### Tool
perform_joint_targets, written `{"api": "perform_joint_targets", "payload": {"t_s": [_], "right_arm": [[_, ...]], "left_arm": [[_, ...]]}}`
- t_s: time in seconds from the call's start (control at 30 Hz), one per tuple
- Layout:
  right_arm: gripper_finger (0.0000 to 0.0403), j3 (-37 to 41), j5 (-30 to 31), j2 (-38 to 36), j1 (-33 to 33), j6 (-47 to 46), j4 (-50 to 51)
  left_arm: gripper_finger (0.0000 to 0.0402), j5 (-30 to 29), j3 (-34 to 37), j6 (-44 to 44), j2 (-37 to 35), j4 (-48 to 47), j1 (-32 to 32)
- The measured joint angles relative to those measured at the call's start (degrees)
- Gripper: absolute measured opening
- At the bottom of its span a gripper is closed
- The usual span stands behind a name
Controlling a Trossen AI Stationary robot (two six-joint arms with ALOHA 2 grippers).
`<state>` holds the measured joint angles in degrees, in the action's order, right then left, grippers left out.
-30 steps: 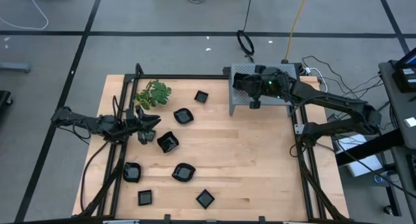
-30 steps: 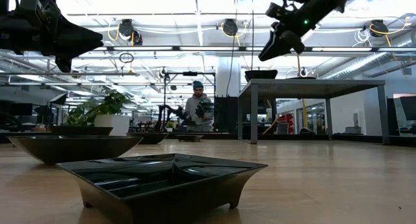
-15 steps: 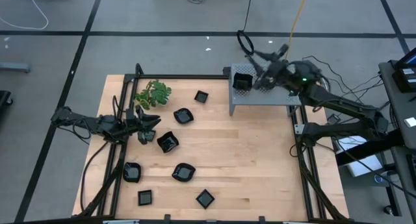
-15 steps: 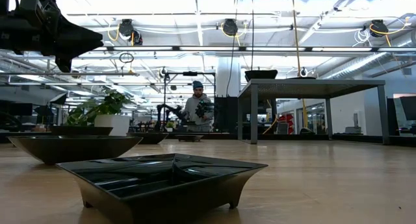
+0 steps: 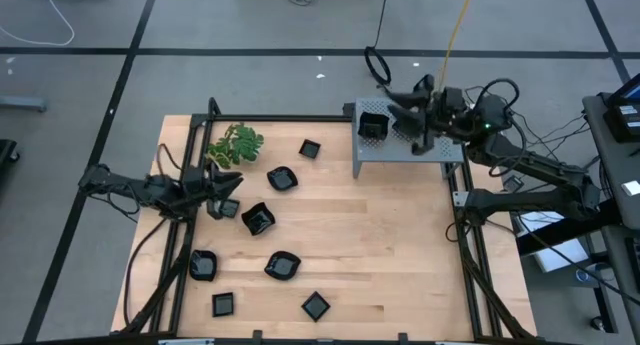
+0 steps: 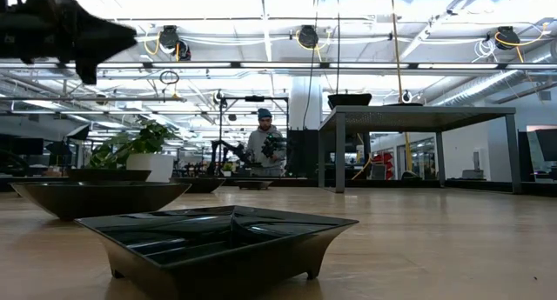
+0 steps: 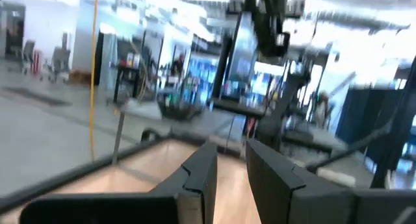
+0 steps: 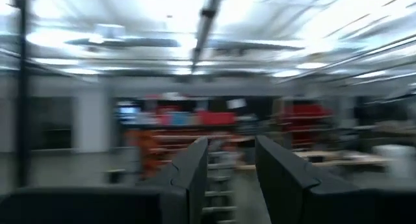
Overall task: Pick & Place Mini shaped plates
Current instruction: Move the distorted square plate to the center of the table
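Note:
Several glossy black mini plates lie flat on the wooden table, among them a plate (image 5: 282, 178), a plate (image 5: 258, 219) and a plate (image 5: 283, 266). One plate (image 5: 373, 125) rests on top of the grey perforated box (image 5: 405, 147), at its left end; the low view shows this plate (image 6: 349, 100) too. My right gripper (image 5: 408, 107) hangs high over the box, tipped upward, open and empty. At the table's left side my left gripper (image 5: 236, 186) stands open and empty, a little left of the middle plates.
A green leafy sprig (image 5: 236, 145) lies at the far left of the table. Black frame rails (image 5: 190, 235) run along the table's left and right sides. Bare wood spreads across the middle and right. A person (image 6: 264, 143) stands in the room far behind.
My right gripper has risen from low over the grey box's left end and swung toward the box's right, tipping and rolling until it points upward. It has left the low view and uncovered the plate on the box. My left gripper has tipped up slightly.

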<state>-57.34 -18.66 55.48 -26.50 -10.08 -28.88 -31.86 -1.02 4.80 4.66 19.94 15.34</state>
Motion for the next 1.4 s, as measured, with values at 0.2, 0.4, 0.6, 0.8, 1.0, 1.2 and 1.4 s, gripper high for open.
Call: {"api": "perform_joint_targets", "payload": {"t_s": [0.2, 0.4, 0.6, 0.8, 1.0, 1.2, 1.4], "right_arm": [[0.0116, 0.0, -4.01, 0.0, 0.0, -6.86, 0.0], [0.0116, 0.0, -4.01, 0.02, 0.0, -6.13, 0.02], [0.0116, 0.0, -4.0, 0.26, -0.02, -1.83, 0.48], [0.0116, 0.0, -3.95, 0.7, -0.02, 2.03, 0.44], [0.0116, 0.0, -3.91, 1.23, -0.02, 4.81, 0.48], [0.0116, 0.0, -3.91, 1.98, -0.04, 4.98, 0.53], [0.0116, 0.0, -3.91, 2.43, -0.04, 5.33, 1.82]], "left_arm": [[0.0086, 0.04, 0.0, -1.08, -0.02, 11.33, 0.0], [0.0086, -10.91, -0.02, -7.62, 0.15, 21.51, -0.09], [0.0086, -8.64, -0.03, -13.64, 0.53, 22.54, -0.07], [0.0086, -1.19, -1.36, -9.36, 5.84, 23.86, -0.05], [0.0086, -1.17, -8.23, -2.92, 18.33, 17.28, -0.05], [0.0086, 2.24, -18.65, 13.43, 31.84, -10.43, -0.05], [0.0086, 13.02, -27.13, 26.98, 43.58, -34.91, -0.07]]}}
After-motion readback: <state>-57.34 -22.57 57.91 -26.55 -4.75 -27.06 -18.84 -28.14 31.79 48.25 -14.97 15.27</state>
